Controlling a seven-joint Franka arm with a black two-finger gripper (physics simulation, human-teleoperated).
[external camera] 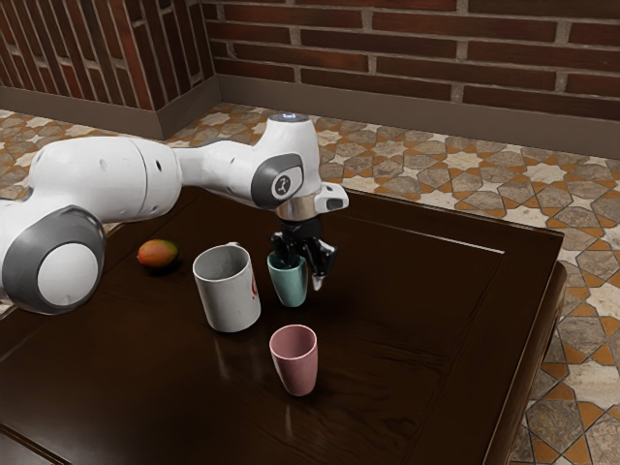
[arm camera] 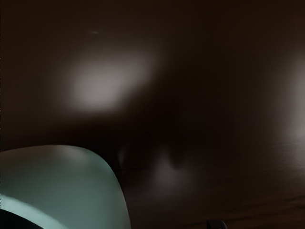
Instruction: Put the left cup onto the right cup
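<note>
Counting cups 3: teal cup (external camera: 288, 283), pink cup (external camera: 294, 360), white mug (external camera: 226, 289) | fruit (external camera: 157, 254) 1 | hand (external camera: 303, 271): grip unclear

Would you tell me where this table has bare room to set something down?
The widest bare stretch of the table is on the exterior view's right, from the pink cup and teal cup out to the edge. The near corner below the white mug is free too. Crowded: the mug, teal cup and gripper cluster together.

Red brick walls (external camera: 387, 48), patterned tile floor (external camera: 465, 165), dark, prob. wooden table (external camera: 436, 320).
</note>
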